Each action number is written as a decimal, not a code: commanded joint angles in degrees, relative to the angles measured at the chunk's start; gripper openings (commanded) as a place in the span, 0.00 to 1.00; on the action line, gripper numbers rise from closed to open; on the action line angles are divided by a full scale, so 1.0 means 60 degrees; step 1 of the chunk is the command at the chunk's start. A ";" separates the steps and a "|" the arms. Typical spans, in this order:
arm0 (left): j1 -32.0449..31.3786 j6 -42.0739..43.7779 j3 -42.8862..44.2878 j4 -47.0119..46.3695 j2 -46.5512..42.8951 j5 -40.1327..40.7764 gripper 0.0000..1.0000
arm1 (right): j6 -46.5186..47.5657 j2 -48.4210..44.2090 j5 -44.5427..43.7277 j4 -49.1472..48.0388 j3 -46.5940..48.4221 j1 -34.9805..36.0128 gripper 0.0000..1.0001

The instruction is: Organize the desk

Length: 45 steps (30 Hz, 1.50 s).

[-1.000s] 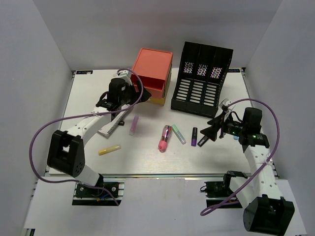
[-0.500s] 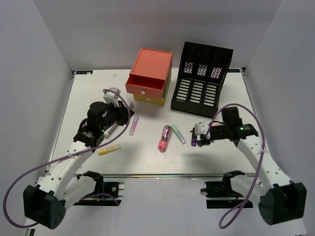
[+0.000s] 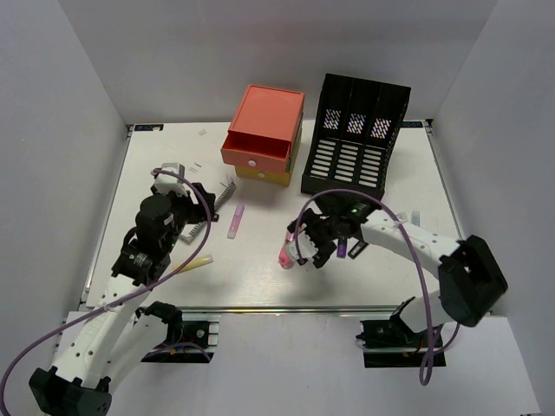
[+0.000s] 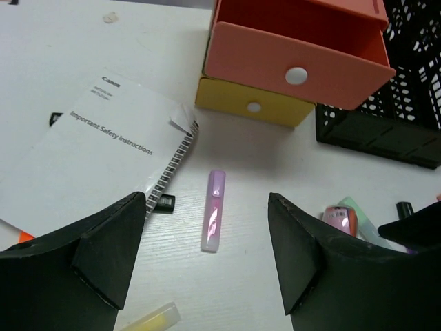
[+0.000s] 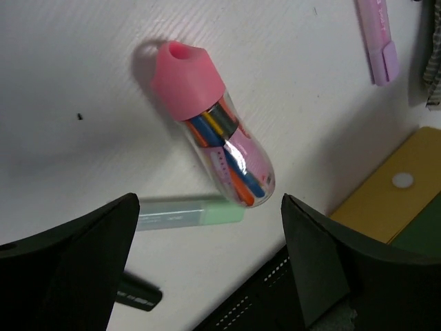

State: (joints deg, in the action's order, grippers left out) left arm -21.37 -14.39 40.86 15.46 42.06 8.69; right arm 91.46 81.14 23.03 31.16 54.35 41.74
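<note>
The white desk holds scattered stationery. My left gripper is open and empty above the desk; in the left wrist view a purple highlighter lies just ahead between its fingers. My right gripper is open and empty, hovering over a clear pen case with a pink cap. The right wrist view shows the pen case and a green highlighter lying on the desk below the jaws.
A spiral booklet lies left of the purple highlighter. A yellow highlighter lies near the front left. A black-capped marker lies by the right arm. The drawer box has its orange drawer pulled out. The black file rack stands beside it.
My left gripper has pulled back from the orange drawer toward the near left. My right gripper has swung left from beside the black-capped marker to over the pen case.
</note>
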 commanded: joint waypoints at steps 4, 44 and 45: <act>0.0045 0.0128 0.0001 0.0220 -0.0140 0.0691 0.81 | 0.0899 0.1284 -0.1625 -0.0505 0.1107 0.0822 0.86; 0.0045 -0.0018 -0.0613 -0.0438 -0.1898 0.1262 0.81 | -0.7431 0.2500 0.0061 0.1064 0.7931 0.1028 0.00; 0.0045 -0.0018 -0.0628 -0.0468 -0.1942 0.1262 0.81 | -0.8422 0.2748 -0.0144 0.0845 0.8485 0.0984 0.00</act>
State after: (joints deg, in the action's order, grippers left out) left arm -21.37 -14.28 37.82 14.48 31.46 14.66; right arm 57.63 95.57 23.46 39.46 99.31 48.51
